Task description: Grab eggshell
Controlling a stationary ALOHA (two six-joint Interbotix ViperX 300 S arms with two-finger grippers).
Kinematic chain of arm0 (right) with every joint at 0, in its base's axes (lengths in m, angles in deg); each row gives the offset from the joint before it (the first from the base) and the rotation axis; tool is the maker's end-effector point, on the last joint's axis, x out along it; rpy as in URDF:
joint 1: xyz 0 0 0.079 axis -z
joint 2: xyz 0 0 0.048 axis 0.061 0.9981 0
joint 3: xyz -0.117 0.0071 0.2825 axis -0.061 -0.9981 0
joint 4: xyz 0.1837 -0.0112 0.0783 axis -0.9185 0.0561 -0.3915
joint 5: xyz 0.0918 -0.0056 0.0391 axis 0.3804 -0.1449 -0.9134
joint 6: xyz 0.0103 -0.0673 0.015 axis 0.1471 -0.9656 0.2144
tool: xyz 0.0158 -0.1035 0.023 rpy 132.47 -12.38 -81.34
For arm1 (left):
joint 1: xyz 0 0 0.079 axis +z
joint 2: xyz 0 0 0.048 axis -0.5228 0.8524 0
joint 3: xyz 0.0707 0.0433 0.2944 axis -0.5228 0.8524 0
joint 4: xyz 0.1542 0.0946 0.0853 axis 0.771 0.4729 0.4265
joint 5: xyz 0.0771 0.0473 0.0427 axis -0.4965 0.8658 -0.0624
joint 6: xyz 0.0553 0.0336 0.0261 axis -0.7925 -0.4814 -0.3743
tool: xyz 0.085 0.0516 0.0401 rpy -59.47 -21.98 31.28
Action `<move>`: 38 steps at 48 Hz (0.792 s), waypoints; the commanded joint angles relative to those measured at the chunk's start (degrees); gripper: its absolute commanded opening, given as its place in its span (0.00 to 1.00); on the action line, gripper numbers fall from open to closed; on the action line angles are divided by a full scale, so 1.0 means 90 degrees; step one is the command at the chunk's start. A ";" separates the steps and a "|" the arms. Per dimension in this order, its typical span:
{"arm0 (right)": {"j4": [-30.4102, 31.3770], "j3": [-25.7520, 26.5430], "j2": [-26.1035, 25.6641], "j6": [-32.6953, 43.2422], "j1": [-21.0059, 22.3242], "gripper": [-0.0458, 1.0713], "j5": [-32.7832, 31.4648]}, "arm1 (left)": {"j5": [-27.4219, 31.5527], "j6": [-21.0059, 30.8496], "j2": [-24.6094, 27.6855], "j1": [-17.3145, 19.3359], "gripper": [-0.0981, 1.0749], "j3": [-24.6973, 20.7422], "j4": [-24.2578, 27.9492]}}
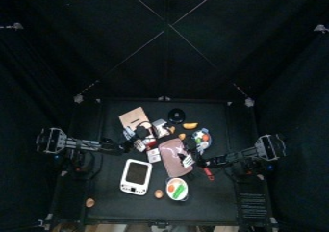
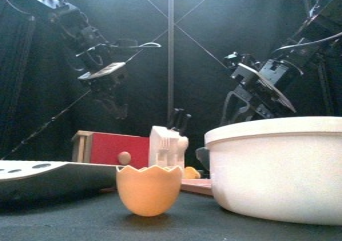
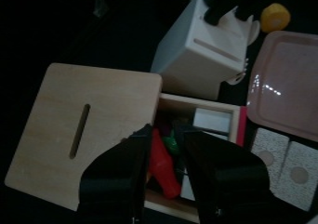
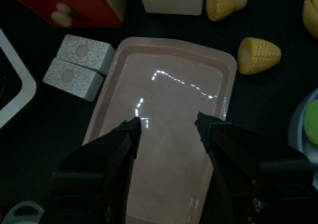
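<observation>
Robot lab; black curtains [image 1: 52, 43] enclose table [image 1: 110, 205].

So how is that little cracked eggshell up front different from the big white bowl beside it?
The eggshell is tan-orange with a jagged, broken rim; the white bowl has a smooth, even rim. The eggshell is far smaller and narrower, while the bowl is wide and taller. Both stand upright and open-topped on the table.

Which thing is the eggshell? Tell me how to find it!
Look at the front edge of the table, the side nearest the front view. Left of the big white bowl stands the eggshell, a small tan cup. Its jagged, cracked top rim sets it apart from the smooth bowl and the flat white device.
</observation>
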 commanded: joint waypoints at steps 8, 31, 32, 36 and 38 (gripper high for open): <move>0.0010 0.0117 -0.0078 0.0000 -0.0010 0.82 -0.0010 | -0.0049 -0.0078 -0.0869 -0.1006 0.68 0.0195 -0.0469; 0.0010 0.0127 -0.0010 0.0000 0.0010 0.82 -0.0010 | 0.0010 -0.2129 -0.1943 -0.2988 0.71 0.0732 -0.4355; 0.0000 0.0127 -0.0010 0.0000 0.0020 0.82 -0.0010 | 0.0020 -0.2246 -0.1934 -0.3027 0.71 0.0732 -0.4561; 0.0000 0.0117 0.0010 0.0000 0.0039 0.82 -0.0010 | 0.0098 -0.2656 -0.1895 -0.3193 0.75 0.0703 -0.5430; 0.0000 0.0117 0.0029 0.0000 0.0059 0.82 -0.0020 | 0.0205 -0.2871 -0.1855 -0.3271 0.78 0.0693 -0.5918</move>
